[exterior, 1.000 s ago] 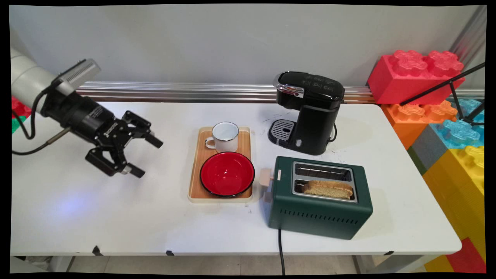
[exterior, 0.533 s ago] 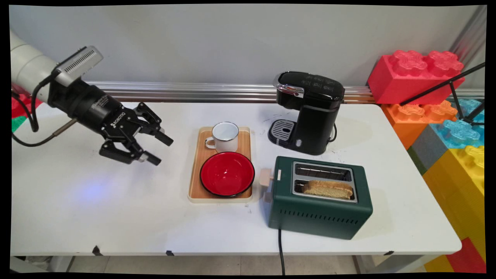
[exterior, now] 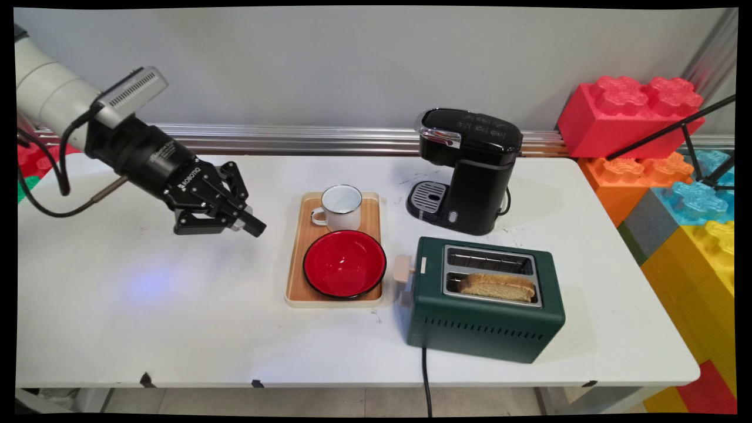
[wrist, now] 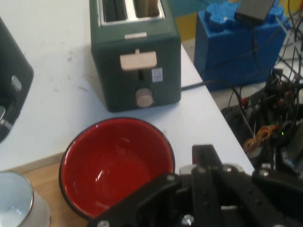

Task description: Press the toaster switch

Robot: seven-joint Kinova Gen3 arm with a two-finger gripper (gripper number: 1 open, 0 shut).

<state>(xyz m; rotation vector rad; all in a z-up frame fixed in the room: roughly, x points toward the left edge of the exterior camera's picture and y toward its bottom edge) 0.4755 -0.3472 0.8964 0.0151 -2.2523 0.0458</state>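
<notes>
My black gripper [exterior: 247, 224] hangs above the table's left half, pointing right towards a wooden tray [exterior: 299, 258]. It is closed and holds nothing. On the tray stand a white enamel mug [exterior: 339, 207] at the back and a red bowl [exterior: 344, 264] in front. The mug's handle faces the gripper, roughly a hand's width away. In the hand view the red bowl [wrist: 116, 163] lies just beyond a black finger [wrist: 202, 153], the mug [wrist: 16, 203] shows at the lower left, and the green toaster [wrist: 137, 61] stands farther off.
A green toaster [exterior: 484, 317] with a bread slice [exterior: 498, 287] in its near slot stands right of the tray. Its cord [exterior: 425, 382] hangs over the front edge. A black coffee machine [exterior: 470, 170] stands behind it. Big coloured blocks [exterior: 631, 114] are stacked at the table's right end.
The gripper has moved right and slightly back towards the tray, and its fingers have closed together. Nothing on the table has moved.
</notes>
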